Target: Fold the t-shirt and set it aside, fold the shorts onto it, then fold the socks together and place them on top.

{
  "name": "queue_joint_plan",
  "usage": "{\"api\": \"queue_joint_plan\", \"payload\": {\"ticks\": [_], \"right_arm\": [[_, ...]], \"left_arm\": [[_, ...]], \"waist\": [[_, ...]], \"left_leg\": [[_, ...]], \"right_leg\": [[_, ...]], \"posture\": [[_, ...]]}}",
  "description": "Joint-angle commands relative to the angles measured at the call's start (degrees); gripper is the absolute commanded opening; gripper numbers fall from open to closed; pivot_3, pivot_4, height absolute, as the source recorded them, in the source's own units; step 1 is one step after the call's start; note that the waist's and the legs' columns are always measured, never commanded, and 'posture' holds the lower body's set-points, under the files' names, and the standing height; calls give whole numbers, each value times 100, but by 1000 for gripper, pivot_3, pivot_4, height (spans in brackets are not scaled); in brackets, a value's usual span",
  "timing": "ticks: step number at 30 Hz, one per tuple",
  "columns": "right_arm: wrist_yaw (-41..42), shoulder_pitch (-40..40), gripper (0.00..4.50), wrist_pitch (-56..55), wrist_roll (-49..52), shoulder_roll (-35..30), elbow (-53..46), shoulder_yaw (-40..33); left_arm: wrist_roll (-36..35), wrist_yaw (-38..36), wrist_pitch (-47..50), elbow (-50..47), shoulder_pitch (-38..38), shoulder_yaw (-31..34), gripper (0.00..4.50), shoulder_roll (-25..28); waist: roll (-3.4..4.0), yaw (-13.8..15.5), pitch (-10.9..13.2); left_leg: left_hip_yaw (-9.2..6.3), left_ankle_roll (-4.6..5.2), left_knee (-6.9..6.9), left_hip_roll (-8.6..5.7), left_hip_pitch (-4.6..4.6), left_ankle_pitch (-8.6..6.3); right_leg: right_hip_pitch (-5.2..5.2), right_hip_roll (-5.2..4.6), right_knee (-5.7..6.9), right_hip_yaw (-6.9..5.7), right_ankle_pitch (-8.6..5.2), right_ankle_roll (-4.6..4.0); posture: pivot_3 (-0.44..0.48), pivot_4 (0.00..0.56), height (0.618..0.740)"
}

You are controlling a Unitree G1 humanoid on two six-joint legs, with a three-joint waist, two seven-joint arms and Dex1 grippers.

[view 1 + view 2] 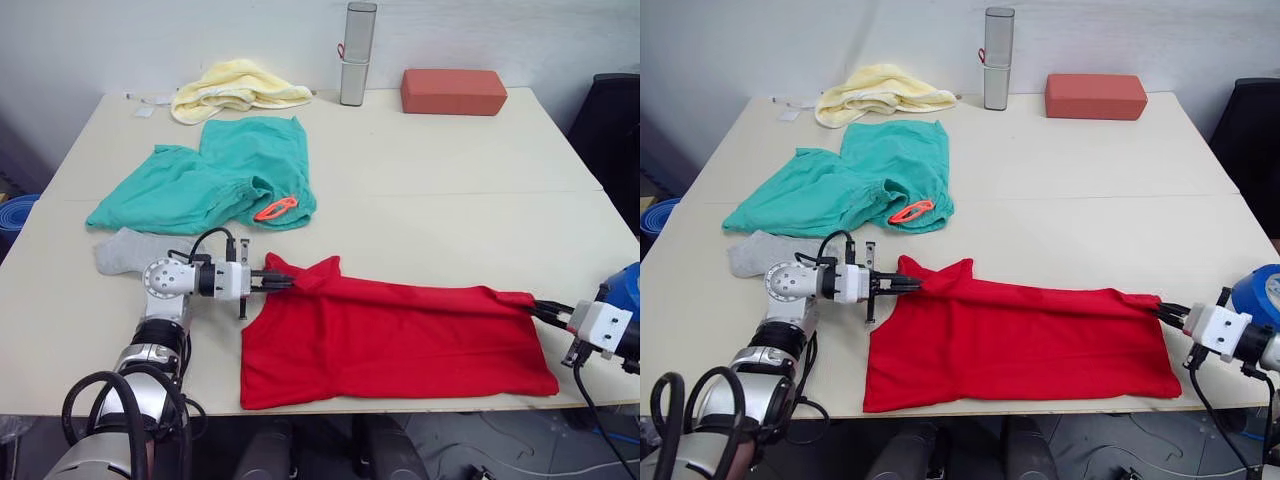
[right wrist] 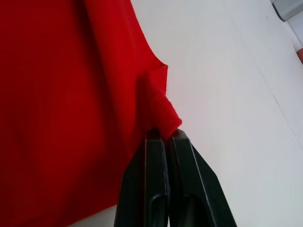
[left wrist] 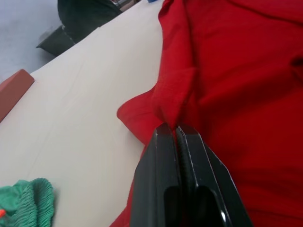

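T-shirt (image 1: 400,340): red, lying flat on the near half of the tabletop (image 1: 450,200), folded into a long band; long axis runs left to right across the robot's front, one end toward each arm.
Left gripper (image 1: 283,283): jaws pressed together on a bunched fold at the t-shirt's left far corner, seen close in the left wrist view (image 3: 176,130); the cloth peaks up slightly there.
Right gripper (image 1: 540,306): jaws clamped on the t-shirt's right far corner, where the fabric gathers into a small roll (image 2: 163,135).
Far edge of the t-shirt: drawn into a ridge between the two grippers; the near edge lies close to the tabletop's front edge.
Shorts (image 1: 215,180): teal-green, spread on the left side beyond the t-shirt, apart from it, orange drawstring loop (image 1: 276,208) at the near right end.
Sock (image 1: 125,250): grey, just beside the left arm, touching the shorts' near edge.
Towel (image 1: 235,88): pale yellow, crumpled at the far left.
Grey cylinder (image 1: 357,53): upright at the far edge.
Red-brown block (image 1: 453,91): right of the cylinder.
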Motion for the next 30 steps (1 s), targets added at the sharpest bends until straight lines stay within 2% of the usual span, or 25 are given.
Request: {"api": "queue_joint_plan", "payload": {"ticks": [1, 2, 3, 5, 11, 16, 19, 23, 26, 30], "right_arm": [[-208, 171, 43, 76, 152, 71, -178, 14], [-102, 262, 43, 262, 284, 98, -302, 39], [-65, 343, 198, 299, 318, 90, -384, 69], [-69, 452, 641, 300, 331, 56, -489, 108], [336, 934, 2760, 1121, 862, -278, -945, -60], [552, 1446, 4496, 2542, 1567, -697, -1646, -562], [600, 1818, 4500, 3660, 2035, -863, -2495, -896], [628, 2122, 4500, 4834, 2311, -989, -3542, -1003], [563, 2055, 4500, 5447, 2226, -1027, -3961, -852], [321, 1740, 4500, 6109, 1878, -1038, -4187, -477]], "left_arm": [[-212, -176, 383, -235, 120, -30, 0, 85], [-219, -136, 460, -270, 137, -22, 0, 94], [-246, -196, 551, -327, 163, -34, 451, 104], [-239, -252, 623, -417, 205, -58, 932, 129], [-395, -477, 1195, -660, 363, 69, 2910, 493], [-808, -695, 2421, -1413, 597, 159, 4468, 992], [-1086, -633, 3856, -2433, 847, 27, 4488, 1335], [-1028, 245, 5618, -3925, 987, -225, 4488, 1449], [-728, 1137, 6752, -4676, 894, -498, 4488, 1243], [-328, 2281, 7895, -5199, 735, -742, 4488, 876]], "waist": [[0, 0, 0], [0, -1, 0], [0, 1, 0], [0, 3, 0], [-2, -1, -1], [-1, 0, -1], [1, -3, -3], [2, 4, -3], [2, 35, -4], [1, 35, -3]], "left_leg": [[0, 0, 0, 0, 0, 0], [-2, 0, 0, 2, 0, 0], [-2, 0, 0, 3, -1, 0], [-6, 1, 1, 3, -1, 0], [-11, 4, 0, 4, 2, -3], [-16, 8, -2, 5, 1, -7], [-23, 5, -4, 7, -1, -10], [-29, 1, -5, 9, 0, -14], [-34, 4, -4, 7, -2, -16], [-34, 8, -3, 4, -2, -17]], "right_leg": [[0, 0, 2, 2, 0, 0], [1, 0, 0, 3, 0, 0], [0, 0, 2, 6, 0, 0], [3, -1, 1, 18, 0, 0], [6, -2, -6, 35, -1, -2], [6, -9, -11, 37, -2, -3], [5, -10, -11, 36, -5, -8], [8, -10, -12, 34, -6, -11], [10, -10, -12, 29, -6, -11], [12, -8, -11, 26, -5, -10]], "posture": [[0, 150, 740], [0, 150, 740], [0, 150, 740], [0, 150, 740], [0, 150, 740], [0, 150, 740], [0, 150, 740], [0, 150, 740], [0, 150, 740], [0, 150, 740]]}}
